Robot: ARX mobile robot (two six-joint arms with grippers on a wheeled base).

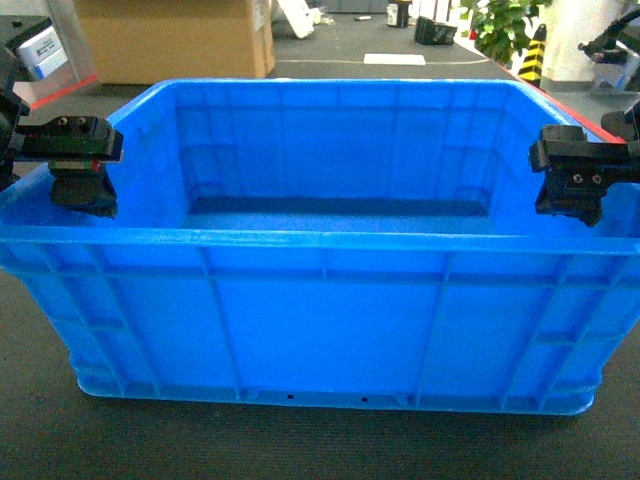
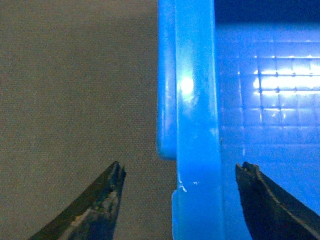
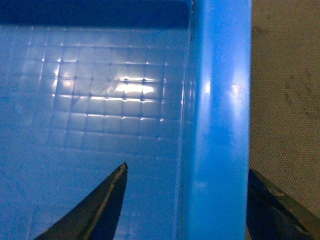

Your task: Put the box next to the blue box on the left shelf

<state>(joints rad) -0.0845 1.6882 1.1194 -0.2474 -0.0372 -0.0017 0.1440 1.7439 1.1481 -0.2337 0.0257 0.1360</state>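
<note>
The box (image 1: 320, 300), a large bright-blue ribbed crate, fills the head view and rests on dark carpet, with nothing inside it. My left gripper (image 1: 85, 195) hangs over its left rim (image 2: 195, 100) and is open: one finger stands outside over the carpet, the other inside, both clear of the plastic (image 2: 181, 172). At the right rim (image 3: 220, 100) my right gripper (image 1: 570, 205) is open too. It straddles the wall (image 3: 187, 170), its outer finger close against the rim's edge and its inner finger apart. The left shelf and the other blue box are out of view.
A big cardboard carton (image 1: 170, 40) stands behind the crate at the back left. A potted plant (image 1: 505, 25) and a yellow-and-black post (image 1: 533, 55) are at the back right. Dark carpet (image 1: 300, 440) lies all round the crate.
</note>
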